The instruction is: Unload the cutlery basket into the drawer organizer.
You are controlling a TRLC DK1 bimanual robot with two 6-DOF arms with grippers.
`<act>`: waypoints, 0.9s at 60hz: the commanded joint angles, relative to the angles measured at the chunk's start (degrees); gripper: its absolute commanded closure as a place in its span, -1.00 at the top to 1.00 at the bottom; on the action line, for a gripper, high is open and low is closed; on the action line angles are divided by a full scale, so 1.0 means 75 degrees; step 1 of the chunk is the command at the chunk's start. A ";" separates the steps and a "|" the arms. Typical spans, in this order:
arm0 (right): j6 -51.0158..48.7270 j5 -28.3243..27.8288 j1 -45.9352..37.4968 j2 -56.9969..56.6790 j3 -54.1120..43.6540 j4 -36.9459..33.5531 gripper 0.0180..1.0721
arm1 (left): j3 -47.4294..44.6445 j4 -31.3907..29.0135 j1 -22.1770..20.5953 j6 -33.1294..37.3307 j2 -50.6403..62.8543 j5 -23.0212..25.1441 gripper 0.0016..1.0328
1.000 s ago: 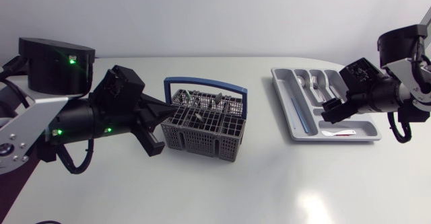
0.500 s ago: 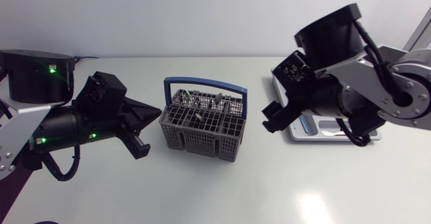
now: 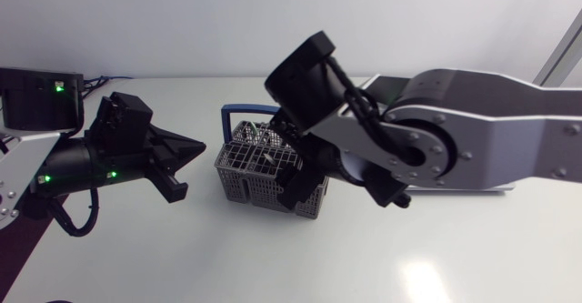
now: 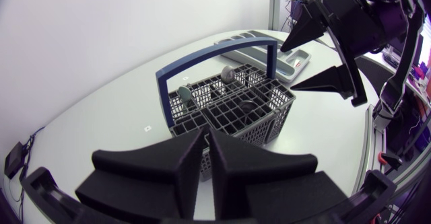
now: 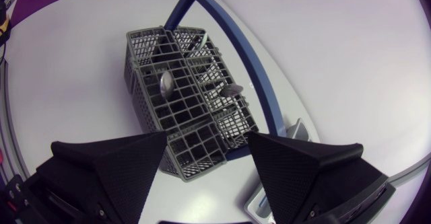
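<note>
The grey cutlery basket (image 3: pixel 265 174) with a blue handle (image 3: pixel 238 112) stands mid-table, with spoons (image 5: pixel 167 83) and other cutlery in its compartments. My right gripper (image 3: pixel 289 157) hangs open just above the basket (image 5: pixel 182 96), nothing between its fingers (image 5: pixel 114 163). My left gripper (image 3: pixel 195 146) is shut and empty, a short way left of the basket (image 4: pixel 229 109), pointing at it. In the left wrist view the right gripper (image 4: pixel 320 56) shows over the basket's far end. The grey drawer organizer (image 4: pixel 244 42) lies to the right of the basket; in the head view my right arm hides most of it.
My right arm (image 3: pixel 473 139) stretches from the right edge across the table's right half. One corner of the organizer (image 5: pixel 296 131) shows past the basket in the right wrist view. Bare white tabletop (image 3: pixel 273 257) lies in front of the basket.
My right arm has swung left from over the organizer to above the basket, its gripper staying open. My left gripper has drawn back leftward, away from the basket.
</note>
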 commanded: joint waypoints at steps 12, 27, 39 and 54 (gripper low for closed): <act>0.0650 0.0299 0.0470 0.1119 0.0764 -0.0074 0.65 | -0.0216 0.0210 0.0189 0.0111 0.0300 0.0335 -0.71; 0.1072 0.0768 0.0681 0.1974 0.1468 -0.0062 0.65 | -0.0157 0.0304 0.0189 0.0087 0.0558 0.0347 -0.71; 0.1587 0.0803 0.0810 0.2771 0.2206 -0.0343 0.64 | -0.0040 0.0280 0.0412 0.0076 0.0605 0.0335 -0.71; 0.1845 0.1190 0.0810 0.3427 0.2663 -0.0589 0.56 | -0.0169 0.0316 0.0998 0.0263 0.0746 0.0558 -0.71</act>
